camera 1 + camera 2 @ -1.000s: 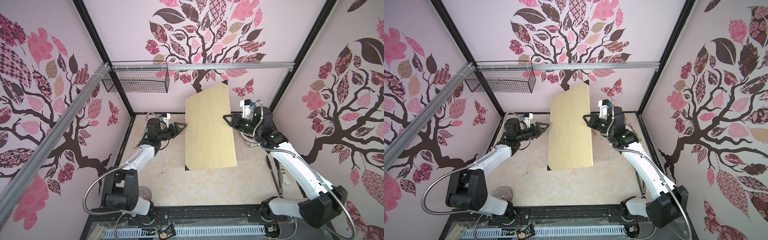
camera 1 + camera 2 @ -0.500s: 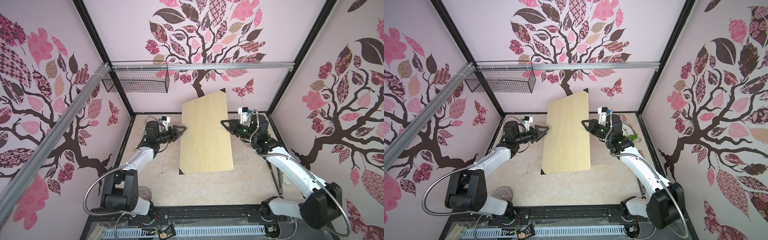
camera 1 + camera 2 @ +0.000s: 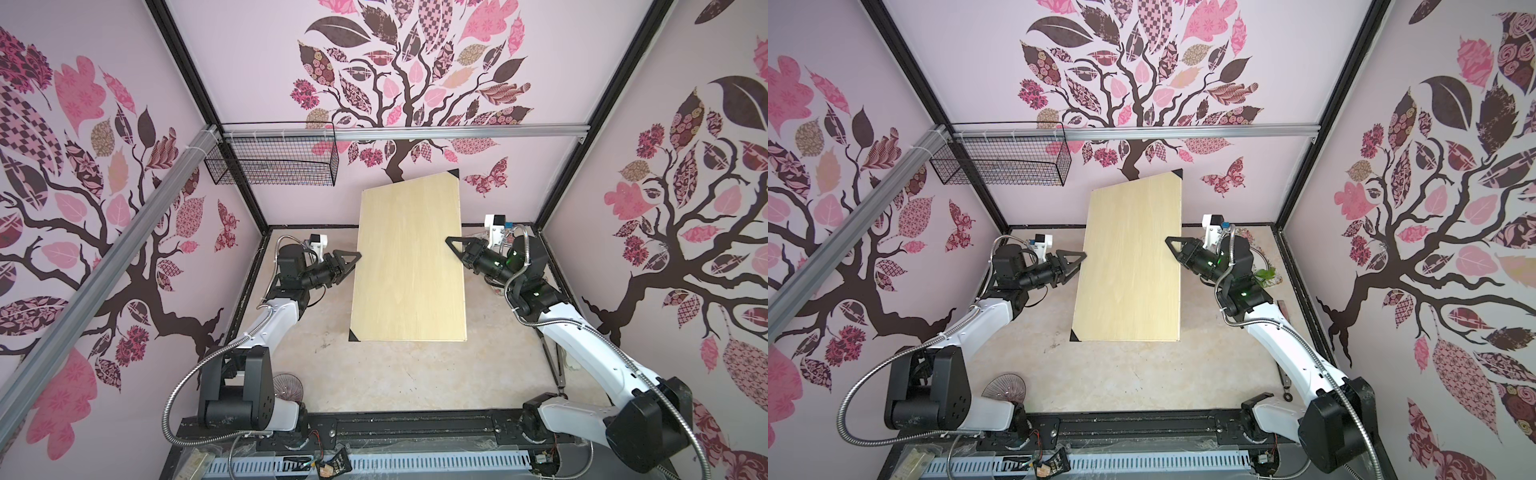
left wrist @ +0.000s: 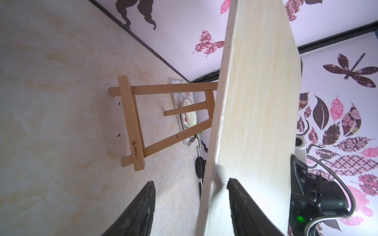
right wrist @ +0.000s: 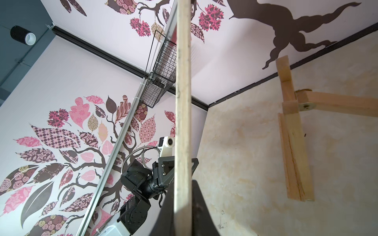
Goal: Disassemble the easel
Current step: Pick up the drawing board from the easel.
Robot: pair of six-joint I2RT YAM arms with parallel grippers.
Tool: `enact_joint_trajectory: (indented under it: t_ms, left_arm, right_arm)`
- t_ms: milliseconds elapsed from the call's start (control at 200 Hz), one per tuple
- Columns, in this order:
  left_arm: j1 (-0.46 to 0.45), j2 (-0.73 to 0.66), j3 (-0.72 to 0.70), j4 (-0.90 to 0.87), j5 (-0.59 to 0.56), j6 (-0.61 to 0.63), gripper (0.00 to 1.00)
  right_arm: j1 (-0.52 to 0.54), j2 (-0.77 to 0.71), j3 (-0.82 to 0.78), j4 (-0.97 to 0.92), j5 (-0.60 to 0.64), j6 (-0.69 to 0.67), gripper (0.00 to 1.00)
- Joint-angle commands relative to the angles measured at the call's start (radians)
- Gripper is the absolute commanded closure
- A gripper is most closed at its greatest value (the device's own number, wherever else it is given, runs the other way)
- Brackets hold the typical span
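Tongs [image 3: 555,365], black, lie along the right edge of the table [image 3: 399,374] near the front, and a round ribbed thing [image 3: 286,387] sits at the front left. Farther in, a pale plywood board [image 3: 409,266] with black caps on two corners hangs tilted above the table, and in both top views it hides everything under it. The right gripper [image 3: 452,244] is clamped on the board's right edge. The left gripper [image 3: 356,258] straddles the opposite edge with its jaws apart, one finger clear of the wood. Under the board, seen only from the wrist views, the easel [image 4: 133,122] stands upright on the table. It has light-brown slats, a ledge bar across the front legs and a rear leg on a metal hinge. Beyond it lies a patterned plate [image 4: 189,117], and a wire basket [image 3: 274,160] hangs on the far wall
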Motion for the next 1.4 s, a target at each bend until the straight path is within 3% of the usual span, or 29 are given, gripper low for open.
enact_joint_trajectory:
  t_ms: [0,135,350,635,970,1050,1200,1390]
  left_arm:
    - [-0.002,0.000,-0.026,0.218,0.103,-0.138,0.43]
    - [-0.002,-0.002,-0.022,0.332,0.150,-0.236,0.47]
    - [-0.002,-0.044,0.013,0.340,0.194,-0.273,0.57]
    - [-0.003,-0.069,0.020,0.386,0.241,-0.338,0.59]
    - [-0.002,-0.101,-0.055,0.480,0.283,-0.416,0.78]
    - [-0.002,-0.129,-0.093,0.488,0.283,-0.431,0.85]
    - [-0.002,-0.187,-0.191,0.488,0.224,-0.463,1.00]
    - [-0.002,-0.240,-0.311,0.497,0.121,-0.526,1.00]
  right_arm:
    - [0.001,-0.041,0.046,0.298,-0.031,0.111,1.00]
    - [-0.002,-0.032,0.023,0.337,-0.030,0.142,1.00]
    - [-0.002,-0.009,0.002,0.355,-0.042,0.163,1.00]
    - [-0.003,0.014,-0.046,0.354,-0.058,0.195,1.00]
    - [-0.025,0.106,0.085,0.134,-0.148,0.104,0.98]
    - [-0.029,0.123,0.114,0.086,-0.160,0.073,0.94]
    - [-0.030,0.146,0.126,0.062,-0.195,0.052,0.78]
    - [-0.030,0.146,0.106,0.027,-0.203,0.032,0.58]
